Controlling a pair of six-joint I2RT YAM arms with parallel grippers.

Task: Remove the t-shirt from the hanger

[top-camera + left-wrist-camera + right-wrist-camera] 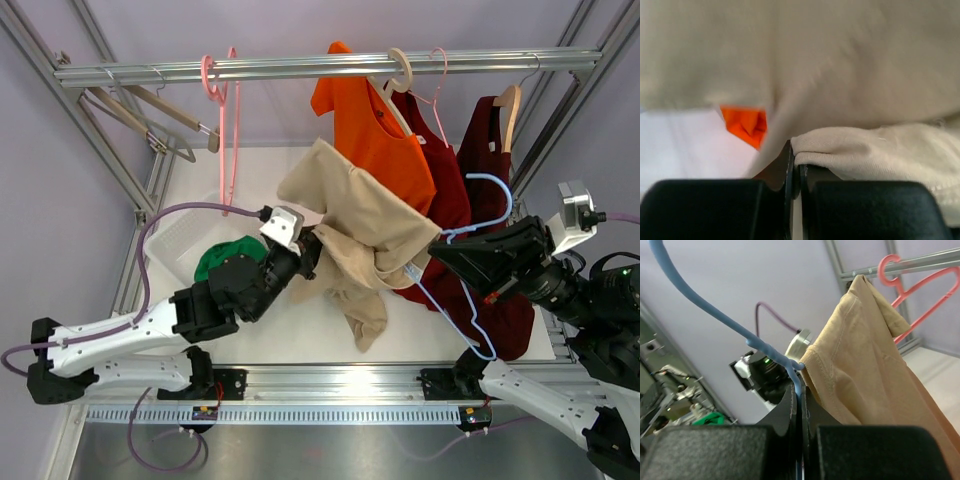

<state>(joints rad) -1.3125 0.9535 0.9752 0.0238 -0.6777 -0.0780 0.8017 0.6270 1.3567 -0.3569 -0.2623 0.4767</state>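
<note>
Okay, left jaws are clamped shut on a fold of the beige t-shirt [360, 220], with fabric pinched right at the tips in the left wrist view. Right jaws are closed on the blue hanger [509, 200], its thin wire squeezed between them. T-shirt hangs in the air between my two arms, above the white counter [300, 330], off the rail [330, 67], in front of the orange shirt [365, 120]. Its right edge touches the hanger wire just beside my right jaws; the right wrist view shows a hem against the wire. Maroon shirts [445, 170] hang on the rail behind. Green cloth [225, 258] lies in a white basket [185, 245] near my left arm.
</note>
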